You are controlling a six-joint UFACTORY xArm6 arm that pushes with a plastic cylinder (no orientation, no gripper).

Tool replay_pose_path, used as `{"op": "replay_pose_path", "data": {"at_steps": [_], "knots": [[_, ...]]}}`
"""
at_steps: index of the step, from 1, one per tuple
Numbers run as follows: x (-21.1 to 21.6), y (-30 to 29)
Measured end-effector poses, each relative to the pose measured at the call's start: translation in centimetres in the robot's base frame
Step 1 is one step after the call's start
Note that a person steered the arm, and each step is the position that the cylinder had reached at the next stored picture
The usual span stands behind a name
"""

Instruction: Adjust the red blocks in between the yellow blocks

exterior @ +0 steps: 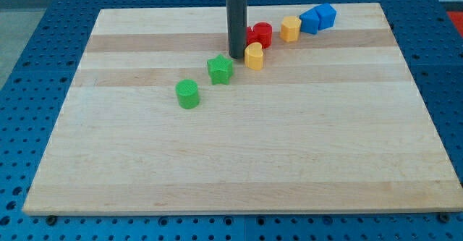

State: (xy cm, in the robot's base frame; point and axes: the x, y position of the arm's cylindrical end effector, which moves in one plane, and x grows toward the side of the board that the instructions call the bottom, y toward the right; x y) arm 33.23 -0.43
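My tip (236, 56) rests on the board just left of a yellow block (254, 55) and close below-left of the red blocks. A red cylinder (262, 35) stands up-right of my tip; a second red block (249, 34) is partly hidden behind the rod. A second yellow block (290, 29) stands to the right of the red cylinder. The red blocks lie between the two yellow blocks, along a slanted line. The rod (236, 24) comes down from the view's top.
A green star block (220, 69) sits just below-left of my tip, and a green cylinder (187, 94) further down-left. Two blue blocks (317, 18) touch each other at the top right. The wooden board (239, 161) lies on a blue perforated table.
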Motion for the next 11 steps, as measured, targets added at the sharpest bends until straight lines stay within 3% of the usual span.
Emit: {"op": "replay_pose_path", "data": {"at_steps": [2,4,6,11], "knots": [[0.0,1.5],[0.0,-4.3],[-4.6,-5.9],[-6.8,1.8]]}}
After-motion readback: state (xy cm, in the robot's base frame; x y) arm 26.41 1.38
